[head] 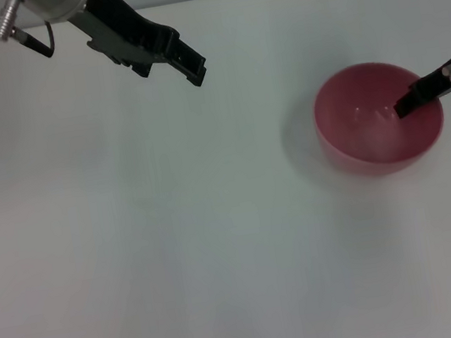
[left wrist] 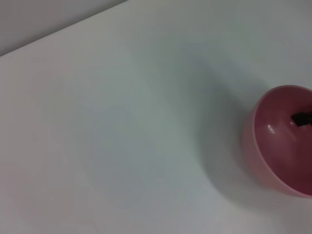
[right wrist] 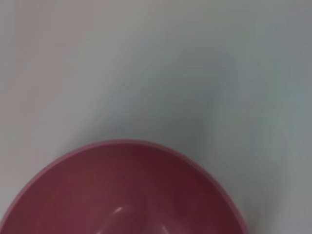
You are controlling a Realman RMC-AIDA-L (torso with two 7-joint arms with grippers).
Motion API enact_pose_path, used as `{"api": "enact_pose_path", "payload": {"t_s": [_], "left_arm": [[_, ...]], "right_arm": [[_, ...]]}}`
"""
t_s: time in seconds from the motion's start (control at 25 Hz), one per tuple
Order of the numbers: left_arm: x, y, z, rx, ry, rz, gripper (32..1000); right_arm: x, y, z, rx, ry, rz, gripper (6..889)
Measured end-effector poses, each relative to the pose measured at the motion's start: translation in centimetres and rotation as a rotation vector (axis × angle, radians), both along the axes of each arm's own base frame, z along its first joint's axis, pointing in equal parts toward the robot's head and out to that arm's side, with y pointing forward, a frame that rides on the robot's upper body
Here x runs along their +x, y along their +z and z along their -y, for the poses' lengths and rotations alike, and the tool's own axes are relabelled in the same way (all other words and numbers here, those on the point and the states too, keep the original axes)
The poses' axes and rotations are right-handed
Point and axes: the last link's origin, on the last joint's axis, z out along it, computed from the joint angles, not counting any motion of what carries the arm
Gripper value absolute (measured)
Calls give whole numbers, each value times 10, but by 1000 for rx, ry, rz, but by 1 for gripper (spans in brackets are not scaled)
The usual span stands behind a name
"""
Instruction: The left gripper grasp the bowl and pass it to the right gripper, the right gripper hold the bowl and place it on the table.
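Pink bowl on the white table, right gripper at its rim.

Head view: the bowl (head: 378,117) sits upright on the table (head: 179,253), right of centre. The right gripper (head: 406,102) reaches over its rim, one finger inside; whether it clamps the wall cannot be told. The left gripper (head: 193,69) hangs just left of centre, well apart, holding nothing. Left wrist view: bare white tabletop (left wrist: 122,136), bowl (left wrist: 282,141) at the edge. Right wrist view: bowl (right wrist: 126,195) interior close below, table (right wrist: 195,73) beyond.
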Motion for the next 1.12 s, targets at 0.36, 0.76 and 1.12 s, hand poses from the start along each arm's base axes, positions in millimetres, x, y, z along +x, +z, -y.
{"api": "enact_pose_path", "payload": {"t_s": [0.36,0.76,1.12], "left_arm": [[0,0,-1,4,-2,1,861],[0,0,-1,5,-5,0,861],[-2,-1,-1,3,0,-1,861]], "right_arm": [[-2,0,-1,-1,5,-1,553],[-4,0,-2,-2,10,-1,841],[-5,0,-3,-8,20,0,867]]}}
